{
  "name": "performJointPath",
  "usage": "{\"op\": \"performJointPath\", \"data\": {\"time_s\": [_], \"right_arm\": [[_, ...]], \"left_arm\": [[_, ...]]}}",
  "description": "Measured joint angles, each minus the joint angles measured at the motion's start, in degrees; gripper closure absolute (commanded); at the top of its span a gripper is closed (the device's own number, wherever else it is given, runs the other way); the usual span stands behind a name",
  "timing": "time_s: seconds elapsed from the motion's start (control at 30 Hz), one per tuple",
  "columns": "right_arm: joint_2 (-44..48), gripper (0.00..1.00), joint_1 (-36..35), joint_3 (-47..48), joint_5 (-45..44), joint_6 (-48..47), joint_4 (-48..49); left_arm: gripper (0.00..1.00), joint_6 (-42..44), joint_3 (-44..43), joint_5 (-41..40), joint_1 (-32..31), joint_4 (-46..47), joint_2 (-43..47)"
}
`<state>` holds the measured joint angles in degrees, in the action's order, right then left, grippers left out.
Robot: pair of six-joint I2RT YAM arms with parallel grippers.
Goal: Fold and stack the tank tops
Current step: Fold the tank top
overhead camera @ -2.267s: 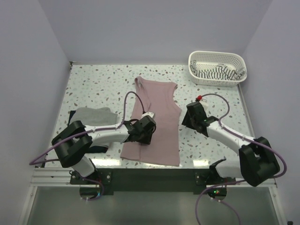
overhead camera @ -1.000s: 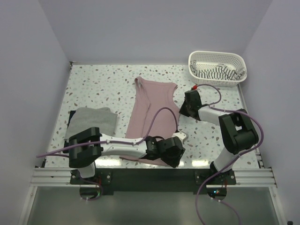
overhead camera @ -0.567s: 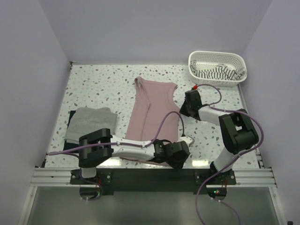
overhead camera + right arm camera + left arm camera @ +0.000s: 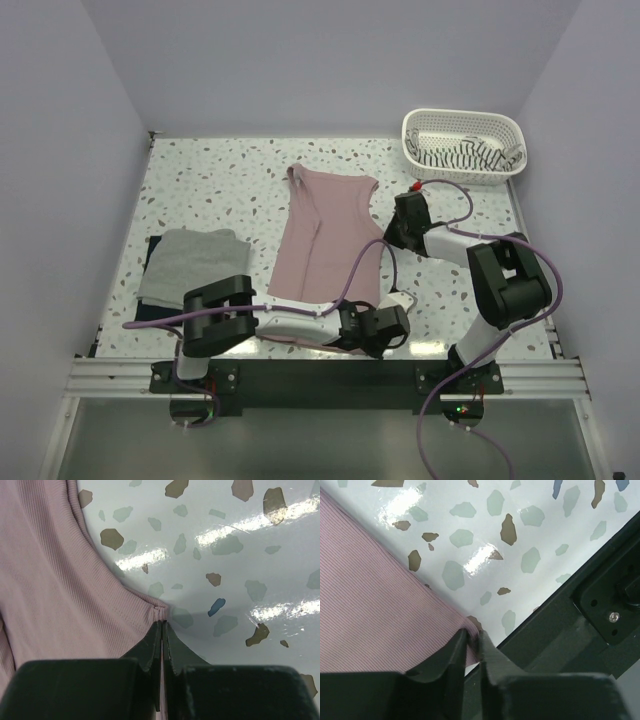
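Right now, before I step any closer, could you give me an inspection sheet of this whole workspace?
Surface: speckled table, glossy.
Job's things: pink tank top lies flat mid-table; grey tank top is folded at the left, on a dark tank top; striped tank top is in the basket.
Clutter: nothing seen.
Claws: left claw pinches the pink top's near right corner; right claw is shut on its right edge at the armhole.
Cables: purple cables loop off both arms; the left one crosses the pink top.
Surroundings: lilac walls on three sides; black rail along the near edge.
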<state>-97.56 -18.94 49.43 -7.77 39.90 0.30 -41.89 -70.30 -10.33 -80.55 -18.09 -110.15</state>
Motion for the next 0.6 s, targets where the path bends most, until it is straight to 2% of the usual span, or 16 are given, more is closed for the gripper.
{"op": "performJointPath", "data": {"time_s": [0.13, 0.4, 0.6], "right_arm": [[0.0, 1.0, 0.2, 0.0, -0.1, 0.0, 0.0], [0.7, 1.0, 3.3, -0.1, -0.3, 0.0, -1.2], [3.2, 1.0, 5.1, -0.1, -2.1, -0.7, -4.1]], "left_arm": [[1.0, 0.1, 0.0, -0.5, -0.2, -0.2, 0.0], [1.0, 0.8, -0.4, -0.2, -0.6, 0.6, 0.5], [1.0, 0.9, 1.0, 1.1, -0.6, 2.7, 5.2]]}}
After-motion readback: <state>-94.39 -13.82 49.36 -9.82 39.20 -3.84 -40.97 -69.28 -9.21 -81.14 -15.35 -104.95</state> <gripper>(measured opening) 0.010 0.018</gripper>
